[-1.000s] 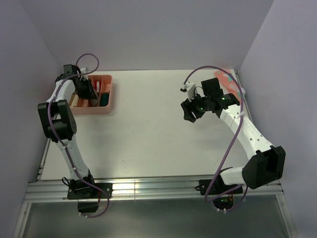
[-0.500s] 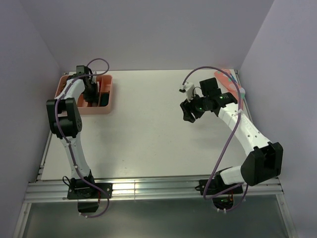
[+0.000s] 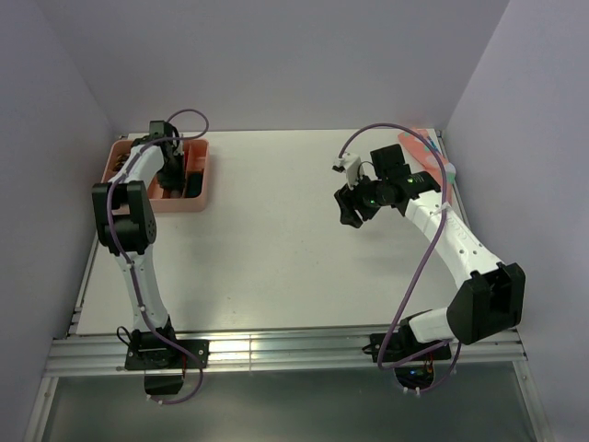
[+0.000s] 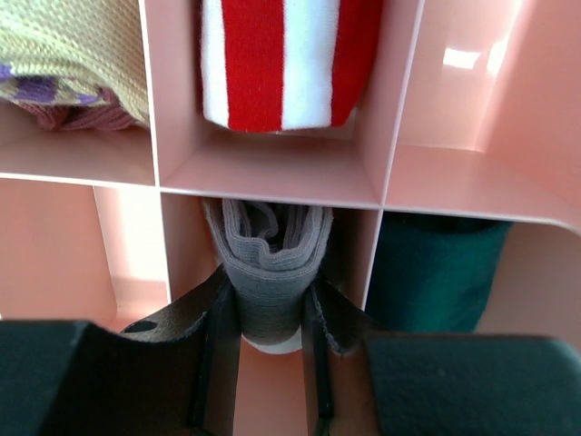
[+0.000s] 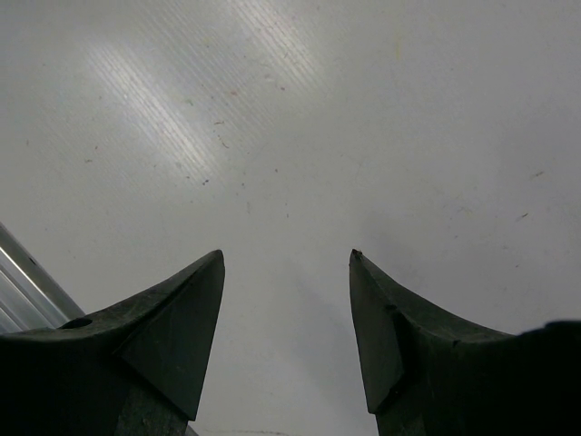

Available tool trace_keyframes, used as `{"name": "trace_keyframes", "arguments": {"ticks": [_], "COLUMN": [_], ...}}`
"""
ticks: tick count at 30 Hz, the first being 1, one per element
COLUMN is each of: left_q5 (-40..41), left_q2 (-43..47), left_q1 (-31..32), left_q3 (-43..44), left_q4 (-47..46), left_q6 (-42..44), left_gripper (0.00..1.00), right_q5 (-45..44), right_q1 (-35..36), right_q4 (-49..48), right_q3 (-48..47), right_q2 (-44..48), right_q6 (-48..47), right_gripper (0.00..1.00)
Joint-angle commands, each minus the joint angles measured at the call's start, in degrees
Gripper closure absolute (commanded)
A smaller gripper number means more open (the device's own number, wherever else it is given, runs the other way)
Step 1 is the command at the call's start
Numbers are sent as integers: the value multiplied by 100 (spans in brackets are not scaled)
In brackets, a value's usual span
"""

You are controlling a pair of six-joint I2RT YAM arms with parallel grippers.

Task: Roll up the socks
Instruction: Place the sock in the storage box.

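- Left wrist view: the left gripper [image 4: 270,292] is clenched on a taupe rolled sock [image 4: 272,241]. One finger presses each side of the roll, which stands upright in a near-row cell of the pink divided tray [image 4: 272,186].
- The squeeze looks meant to keep the roll from springing open while it sits between the cell walls. I can't tell whether it is going in or coming out.
- The dark green sock [image 4: 436,272] sits rolled in the next cell to the right. A red-and-white striped roll [image 4: 281,64] fills the cell beyond the held one, and a yellowish knit piece [image 4: 73,54] lies in the far-left cell.
- From above, the left arm reaches forward from its base and bends back at the wrist, so the gripper points down into the tray at the table's [image 3: 276,239] far left corner.
- The right gripper [image 5: 286,272] is released, jaws apart, gripping nothing, with only white tabletop showing between them.
- That arm hangs bent over the right half of the table, near a coral-pink sock [image 3: 419,147] by the far right edge, seemingly parked out of the way.
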State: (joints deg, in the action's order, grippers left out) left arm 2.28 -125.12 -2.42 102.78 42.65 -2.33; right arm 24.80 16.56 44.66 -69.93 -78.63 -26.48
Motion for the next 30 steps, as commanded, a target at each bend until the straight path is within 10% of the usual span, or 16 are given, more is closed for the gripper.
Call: {"name": "trace_keyframes", "arguments": {"ticks": [1, 9, 30], "left_q5": [149, 141, -114], "left_q2": [-215, -223, 251], "left_q1": [118, 127, 127], "left_q3": [198, 374, 497], "left_q4": [147, 243, 199], "left_q6": [-31, -127, -198], "left_gripper": [92, 57, 47], "right_q5": [69, 61, 69], "right_q1": [-30, -30, -21], "right_q4": [-133, -142, -54], "right_q3": [-91, -161, -328], "right_q2": [-3, -47, -144], "right_q6": [2, 55, 73], "right_gripper": [36, 36, 36]}}
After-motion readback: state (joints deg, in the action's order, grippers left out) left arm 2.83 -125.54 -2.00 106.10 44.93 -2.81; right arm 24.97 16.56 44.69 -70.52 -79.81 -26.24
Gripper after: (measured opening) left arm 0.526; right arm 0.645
